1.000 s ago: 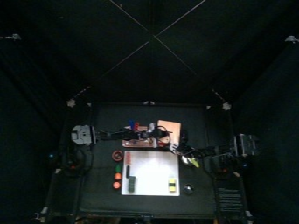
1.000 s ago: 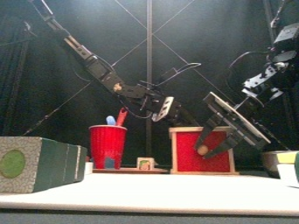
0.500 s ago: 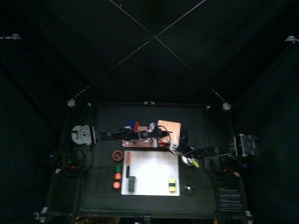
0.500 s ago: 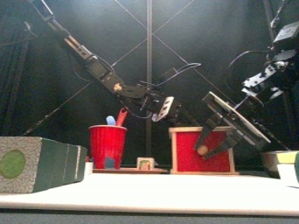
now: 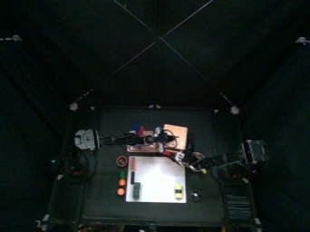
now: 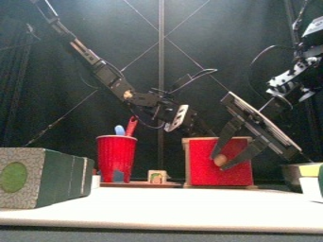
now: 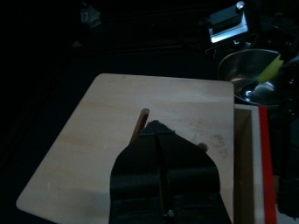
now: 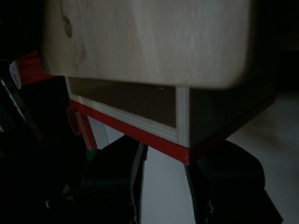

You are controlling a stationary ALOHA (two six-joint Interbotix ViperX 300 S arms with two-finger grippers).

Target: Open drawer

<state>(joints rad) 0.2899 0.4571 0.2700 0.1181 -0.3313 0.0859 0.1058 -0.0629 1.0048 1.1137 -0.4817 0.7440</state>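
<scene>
Drawer (image 6: 217, 163) on bench (image 6: 164, 213) mid-right, red front facing camera. Right claw (image 6: 240, 149) hangs at front face, spread partway, holding the knob and pulling it. Left claw (image 7: 165, 144) above drawer top, pinched shut, probably bracing it.

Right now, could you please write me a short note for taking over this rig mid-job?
Left gripper: shut, hovering above the drawer, over its wooden top.
Right gripper: open, jaws either side of the knob low on the drawer's red front; they are holding it.
Done: the approach, the grip on the knob and part of the pull; the drawer is partly pulled out.
Left to do: keep pulling it further open.
</scene>
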